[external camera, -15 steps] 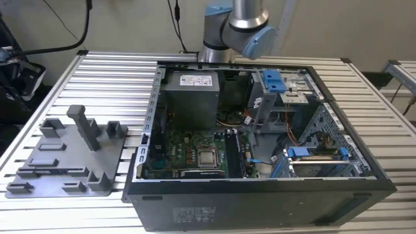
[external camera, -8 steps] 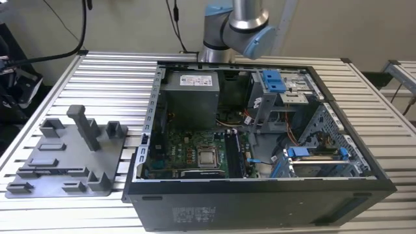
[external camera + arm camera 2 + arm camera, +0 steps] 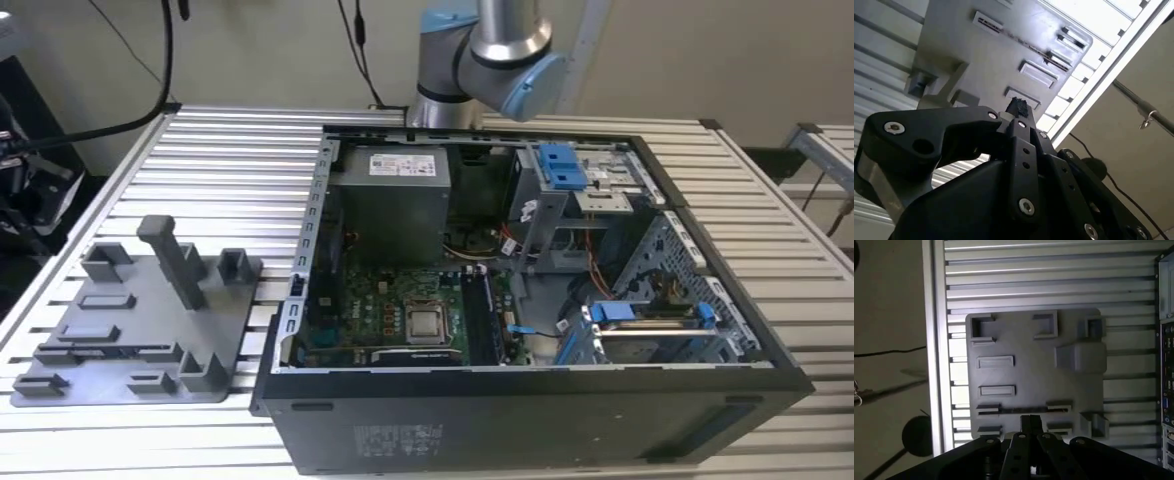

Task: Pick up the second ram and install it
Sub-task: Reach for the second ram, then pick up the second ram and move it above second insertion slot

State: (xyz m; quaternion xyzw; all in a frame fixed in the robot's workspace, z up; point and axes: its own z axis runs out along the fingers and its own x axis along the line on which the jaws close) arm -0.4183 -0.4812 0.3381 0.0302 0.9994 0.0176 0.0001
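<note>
Black two-finger gripper (image 3: 1029, 421) hangs well above the grey moulded-plastic fixture tray (image 3: 1034, 370), looking straight down on it. Its fingers are pressed together with nothing between them. The second wrist view agrees, showing the gripper (image 3: 1016, 106) as one closed tip against the tray (image 3: 969, 55).

Second ram: thin dark strip (image 3: 1019, 410) standing on its long edge between paired end brackets (image 3: 1059, 406) on the tray. It is seen edge-on, so the board colour is not readable. The exterior view shows it as a dark line (image 3: 114, 350) on the tray (image 3: 147, 330). It is not yet lifted.

Judgement: the stick is parked on edge so both flat faces stay free for a pinch from above, and so its position repeats. In the first wrist view the fingertips sit just beside the strip's middle, apart from it in height.

Black open tower computer case (image 3: 534, 420) lies on its side on the slatted aluminium table (image 3: 227, 150), to the exterior view's right of the tray. The green motherboard (image 3: 387, 300) faces up, presumably so a stick can seat by a straight downward push.
</note>
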